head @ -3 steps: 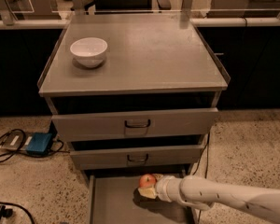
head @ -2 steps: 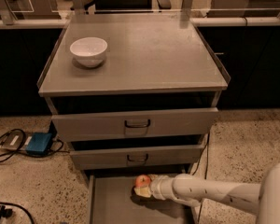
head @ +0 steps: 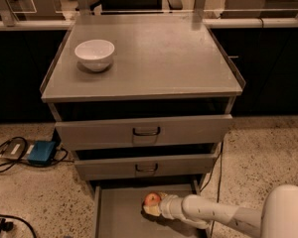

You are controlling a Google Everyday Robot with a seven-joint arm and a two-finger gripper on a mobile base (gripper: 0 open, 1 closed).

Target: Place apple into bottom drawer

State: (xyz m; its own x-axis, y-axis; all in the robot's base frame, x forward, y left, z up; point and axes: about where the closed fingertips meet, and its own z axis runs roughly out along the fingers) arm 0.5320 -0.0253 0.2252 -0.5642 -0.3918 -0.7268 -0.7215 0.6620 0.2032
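The red-orange apple is inside the open bottom drawer, near its back, just under the middle drawer front. My gripper reaches in from the right on a white arm and is closed around the apple, low over the drawer floor. The apple's lower part is hidden by the fingers. The bottom drawer is pulled out toward the camera, a flat grey tray with low side walls.
A white bowl stands on the cabinet top at the left. Two upper drawers with dark handles are slightly ajar. A blue box with cables lies on the speckled floor at the left.
My gripper with the apple has moved down into the bottom drawer. The arm's elbow has come into view at the lower right.
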